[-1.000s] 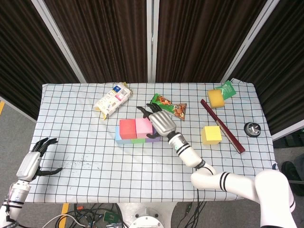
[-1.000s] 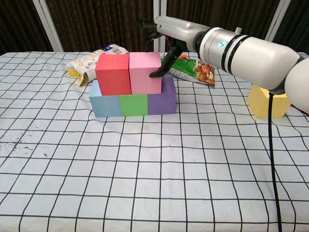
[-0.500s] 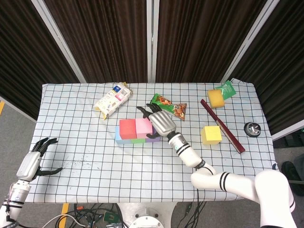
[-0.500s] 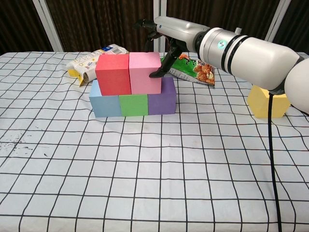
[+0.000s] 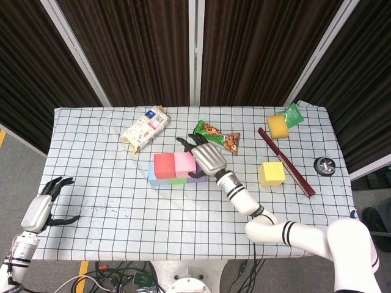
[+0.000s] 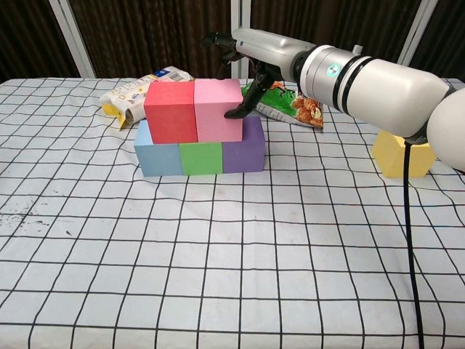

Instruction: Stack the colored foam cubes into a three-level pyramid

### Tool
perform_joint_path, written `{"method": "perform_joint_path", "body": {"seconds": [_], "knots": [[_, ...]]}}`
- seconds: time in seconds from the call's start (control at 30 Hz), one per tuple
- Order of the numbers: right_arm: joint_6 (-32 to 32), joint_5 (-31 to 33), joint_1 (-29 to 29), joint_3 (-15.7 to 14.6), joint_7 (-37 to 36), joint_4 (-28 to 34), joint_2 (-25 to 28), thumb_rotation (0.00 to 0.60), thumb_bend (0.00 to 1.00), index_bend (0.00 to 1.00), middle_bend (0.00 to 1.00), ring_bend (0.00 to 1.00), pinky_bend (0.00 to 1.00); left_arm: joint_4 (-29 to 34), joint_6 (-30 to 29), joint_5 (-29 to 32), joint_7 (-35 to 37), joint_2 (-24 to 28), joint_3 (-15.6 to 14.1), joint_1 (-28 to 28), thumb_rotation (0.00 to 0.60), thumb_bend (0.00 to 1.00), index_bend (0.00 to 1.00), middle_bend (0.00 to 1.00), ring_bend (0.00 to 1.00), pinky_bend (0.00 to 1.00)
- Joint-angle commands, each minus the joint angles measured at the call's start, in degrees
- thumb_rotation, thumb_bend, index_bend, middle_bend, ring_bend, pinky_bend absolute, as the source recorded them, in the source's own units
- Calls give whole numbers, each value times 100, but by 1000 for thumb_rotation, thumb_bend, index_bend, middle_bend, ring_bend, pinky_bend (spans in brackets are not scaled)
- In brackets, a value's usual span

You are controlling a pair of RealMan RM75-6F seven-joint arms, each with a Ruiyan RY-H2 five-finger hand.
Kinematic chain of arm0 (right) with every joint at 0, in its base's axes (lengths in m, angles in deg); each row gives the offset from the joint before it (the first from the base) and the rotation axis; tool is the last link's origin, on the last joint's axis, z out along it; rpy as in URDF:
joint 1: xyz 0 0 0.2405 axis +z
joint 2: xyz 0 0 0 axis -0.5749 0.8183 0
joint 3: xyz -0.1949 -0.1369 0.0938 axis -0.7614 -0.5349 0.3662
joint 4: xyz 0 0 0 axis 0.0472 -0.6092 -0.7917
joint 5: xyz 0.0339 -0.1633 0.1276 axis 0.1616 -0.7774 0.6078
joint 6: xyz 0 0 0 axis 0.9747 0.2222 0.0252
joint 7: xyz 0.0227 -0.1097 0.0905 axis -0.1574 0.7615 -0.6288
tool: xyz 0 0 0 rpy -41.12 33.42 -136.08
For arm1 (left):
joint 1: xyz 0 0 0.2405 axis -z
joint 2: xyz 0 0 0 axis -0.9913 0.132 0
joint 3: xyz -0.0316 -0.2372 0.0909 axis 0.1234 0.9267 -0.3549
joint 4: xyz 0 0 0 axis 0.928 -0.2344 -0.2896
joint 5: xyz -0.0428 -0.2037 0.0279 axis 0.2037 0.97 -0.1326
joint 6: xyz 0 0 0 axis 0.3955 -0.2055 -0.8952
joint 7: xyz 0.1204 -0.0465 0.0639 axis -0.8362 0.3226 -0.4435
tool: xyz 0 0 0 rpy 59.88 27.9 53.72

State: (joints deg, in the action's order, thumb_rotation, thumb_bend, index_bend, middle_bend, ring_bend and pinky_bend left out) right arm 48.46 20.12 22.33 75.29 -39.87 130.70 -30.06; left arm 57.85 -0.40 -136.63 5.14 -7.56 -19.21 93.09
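Note:
A blue cube [image 6: 158,156], a green cube [image 6: 201,158] and a purple cube [image 6: 244,153] form a row on the table. A red cube [image 6: 170,111] and a pink cube [image 6: 216,109] stand side by side on top of them. My right hand [image 6: 251,54] hovers behind and to the right of the pink cube with its fingers spread; the thumb tip is at the cube's front face. A yellow cube [image 6: 398,153] sits alone at the right. My left hand [image 5: 43,204] hangs open off the table's left front edge, holding nothing.
A white packet [image 5: 144,129] lies behind the stack, and a snack bag [image 5: 219,135] lies just behind my right hand. At the far right are a yellow sponge [image 5: 277,126], a green bag [image 5: 291,114], a dark red stick [image 5: 286,162] and a round black object [image 5: 324,165].
My right hand has shifted very slightly by the pink cube. The cubes and the left hand have not moved.

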Motion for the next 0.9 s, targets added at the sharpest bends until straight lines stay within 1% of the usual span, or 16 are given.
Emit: {"method": "perform_joint_path", "body": {"seconds": [0.03,0.17,0.27,0.47,0.6,0.77,0.83,0.9], "knots": [[2,1,-4,7,-8,12,9,600,117,0,314,0,0,-2,3,0,2,-2,0,2,600,0,112,159,27,10],[-9,-41,-8,23,-87,63,50,600,38,0,269,0,0,2,7,1,0,-2,7,10,600,0,112,160,27,10],[-38,-93,-14,31,-198,105,92,600,0,0,242,0,0,10,7,1,-3,1,7,10,600,0,112,160,27,10],[5,-198,-47,53,-372,187,159,600,0,0,206,0,0,25,4,0,-13,8,11,14,600,0,112,160,27,10],[168,-284,-139,97,-477,350,307,600,0,0,191,0,0,46,1,-7,-31,15,12,20,600,0,112,160,27,11],[477,-305,-405,216,-593,758,812,600,0,0,180,0,0,75,3,7,-47,30,18,19,600,0,112,160,28,11],[580,-272,-546,212,-552,941,1063,600,0,0,180,0,0,88,-4,9,-61,32,25,20,600,0,112,160,28,10],[650,-182,-733,148,-425,1155,1392,600,0,0,180,0,0,113,-3,2,-88,32,33,32,600,0,112,160,27,11]]}}
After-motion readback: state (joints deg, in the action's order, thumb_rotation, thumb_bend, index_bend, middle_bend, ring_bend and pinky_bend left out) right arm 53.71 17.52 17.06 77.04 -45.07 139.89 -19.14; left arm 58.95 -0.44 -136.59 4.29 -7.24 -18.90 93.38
